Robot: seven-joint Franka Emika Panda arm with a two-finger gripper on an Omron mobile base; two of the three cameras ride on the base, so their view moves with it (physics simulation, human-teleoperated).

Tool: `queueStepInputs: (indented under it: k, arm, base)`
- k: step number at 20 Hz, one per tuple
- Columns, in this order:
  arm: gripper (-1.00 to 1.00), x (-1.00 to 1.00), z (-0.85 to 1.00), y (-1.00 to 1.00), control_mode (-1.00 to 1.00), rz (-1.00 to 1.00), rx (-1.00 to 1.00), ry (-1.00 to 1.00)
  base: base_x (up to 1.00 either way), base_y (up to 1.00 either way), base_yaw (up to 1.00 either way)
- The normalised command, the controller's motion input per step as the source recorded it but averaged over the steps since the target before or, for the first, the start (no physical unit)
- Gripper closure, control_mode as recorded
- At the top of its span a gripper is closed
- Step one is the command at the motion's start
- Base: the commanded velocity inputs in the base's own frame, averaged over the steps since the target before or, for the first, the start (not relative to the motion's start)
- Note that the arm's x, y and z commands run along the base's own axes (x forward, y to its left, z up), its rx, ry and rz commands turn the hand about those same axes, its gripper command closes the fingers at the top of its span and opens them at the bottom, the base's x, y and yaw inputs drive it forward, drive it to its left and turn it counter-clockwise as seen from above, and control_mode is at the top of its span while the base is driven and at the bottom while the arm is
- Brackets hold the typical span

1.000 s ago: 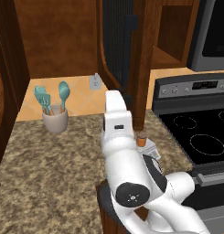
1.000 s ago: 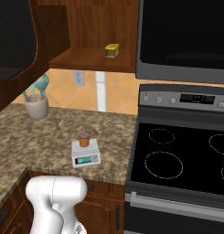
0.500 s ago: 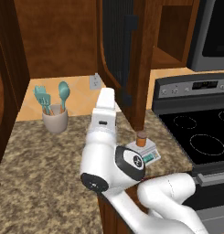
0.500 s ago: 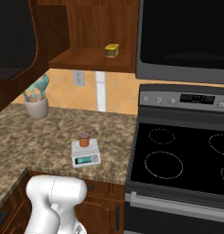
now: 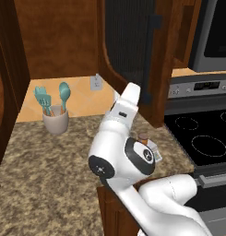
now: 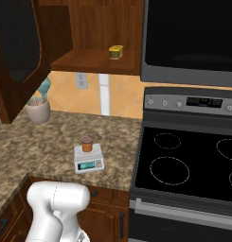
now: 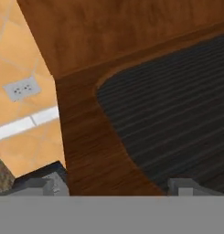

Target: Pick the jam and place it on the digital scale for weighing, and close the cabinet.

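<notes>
we see the jam (image 6: 86,143) already standing on the digital scale (image 6: 88,159), so weighing is set. the cabinet (image 5: 133,50) door above the scale hangs open; closing remains. our pincer (image 7: 114,185) faces that door, fingers apart, holding nothing.

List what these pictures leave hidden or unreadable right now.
- Digital scale: left base view, mostly hidden behind the arm's elbow.
- Scale display digits: right base view, too small to read.
- Yellow item on the cabinet shelf: right base view, too small to identify.
- Gripper: hand view, only the tips showing near the bottom edge against the cabinet door.
</notes>
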Motion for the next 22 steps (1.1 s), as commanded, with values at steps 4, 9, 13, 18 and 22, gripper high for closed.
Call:
queueStepInputs:
  k: [4, 9, 13, 18, 22]
  arm:
    - [-1.0, -0.17, 0.18, -0.76, -1.0, 0.0, 0.31, -0.09]
    - [-1.0, -0.01, 0.08, -0.67, -1.0, 0.0, 0.28, -0.03]
    - [-1.0, 0.36, 0.0, -0.64, -1.0, 0.0, 0.26, 0.0]
    - [-1.0, 0.47, 0.01, -0.55, -1.0, 0.0, 0.24, 0.0]
    - [-1.0, 0.47, 0.03, -0.55, -1.0, 0.0, 0.24, 0.0]
  base:
    - [0.0, 0.0, 0.0]
    - [0.0, 0.0, 0.0]
    - [0.0, 0.0, 0.0]
    - [0.0, 0.0, 0.0]
    - [0.0, 0.0, 0.0]
